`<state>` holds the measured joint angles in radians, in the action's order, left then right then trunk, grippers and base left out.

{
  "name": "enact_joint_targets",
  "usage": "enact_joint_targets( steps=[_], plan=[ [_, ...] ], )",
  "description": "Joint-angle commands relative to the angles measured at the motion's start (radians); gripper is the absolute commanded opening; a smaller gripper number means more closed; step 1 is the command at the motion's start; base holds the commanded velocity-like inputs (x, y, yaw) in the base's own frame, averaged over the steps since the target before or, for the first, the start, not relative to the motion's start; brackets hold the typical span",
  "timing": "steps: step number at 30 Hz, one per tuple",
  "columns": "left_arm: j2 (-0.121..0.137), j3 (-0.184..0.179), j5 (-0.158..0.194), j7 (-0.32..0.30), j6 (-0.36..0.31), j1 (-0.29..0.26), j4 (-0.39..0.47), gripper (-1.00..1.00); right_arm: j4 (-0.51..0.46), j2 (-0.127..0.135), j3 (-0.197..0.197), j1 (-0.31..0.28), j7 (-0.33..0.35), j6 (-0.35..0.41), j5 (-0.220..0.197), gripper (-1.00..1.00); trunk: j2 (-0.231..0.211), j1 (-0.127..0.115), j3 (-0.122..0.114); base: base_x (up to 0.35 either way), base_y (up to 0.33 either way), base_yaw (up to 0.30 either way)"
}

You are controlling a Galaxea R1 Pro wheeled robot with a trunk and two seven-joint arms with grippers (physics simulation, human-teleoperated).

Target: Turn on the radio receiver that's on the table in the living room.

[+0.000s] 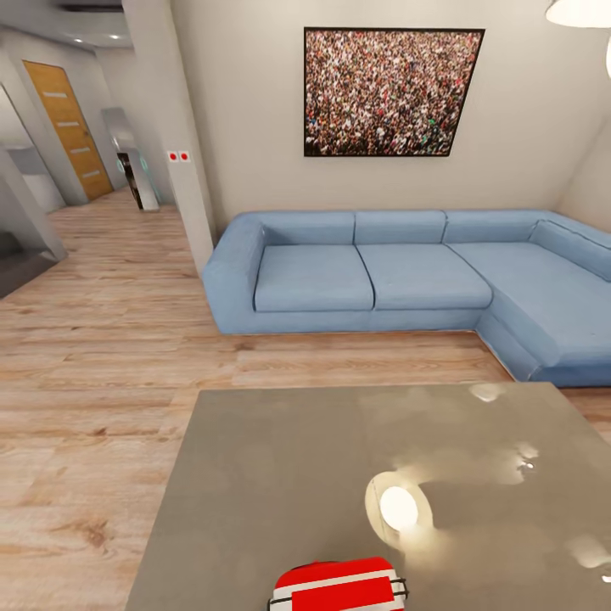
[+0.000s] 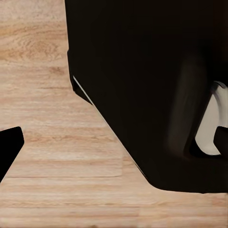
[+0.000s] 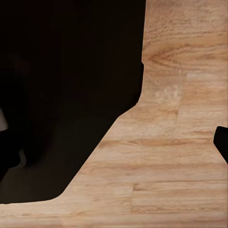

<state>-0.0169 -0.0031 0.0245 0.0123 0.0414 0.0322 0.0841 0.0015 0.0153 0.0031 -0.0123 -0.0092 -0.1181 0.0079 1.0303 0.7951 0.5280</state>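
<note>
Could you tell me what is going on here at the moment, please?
The robot stands at the near edge of the grey table in the living room, facing the blue sofa and the framed crowd picture. The red radio receiver sits on the table's near edge, partly cut off at the bottom of the head view. Nothing is touching it. Both wrist cameras look down at the wood floor beside a dark body, so whether the grippers are open cannot be told.

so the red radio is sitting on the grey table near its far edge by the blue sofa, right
Not quite. The red radio is on the grey table, but at its near edge, closest to the robot and cut off by the bottom of the head view. The far edge by the blue sofa has nothing red on it.
</note>
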Motion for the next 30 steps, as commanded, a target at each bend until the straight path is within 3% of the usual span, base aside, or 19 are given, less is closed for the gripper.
enact_joint_targets(
  steps=[1, 30],
  plan=[
    [0.000, 0.000, 0.000, 0.000, 0.000, 0.000, 0.000, 1.00, 0.000, 0.000, 0.000, 0.000, 0.000, 0.000, 0.000, 1.00, -0.007, -0.004, -0.003, 0.000, 0.000, 0.000],
    [-0.001, 0.000, 0.000, 0.000, 0.002, 0.000, 0.000, 1.00, 0.000, -0.004, 0.003, 0.000, 0.000, 0.003, 0.003, 1.00, -0.210, -0.115, -0.094, 0.000, 0.000, 0.000]
  ],
)
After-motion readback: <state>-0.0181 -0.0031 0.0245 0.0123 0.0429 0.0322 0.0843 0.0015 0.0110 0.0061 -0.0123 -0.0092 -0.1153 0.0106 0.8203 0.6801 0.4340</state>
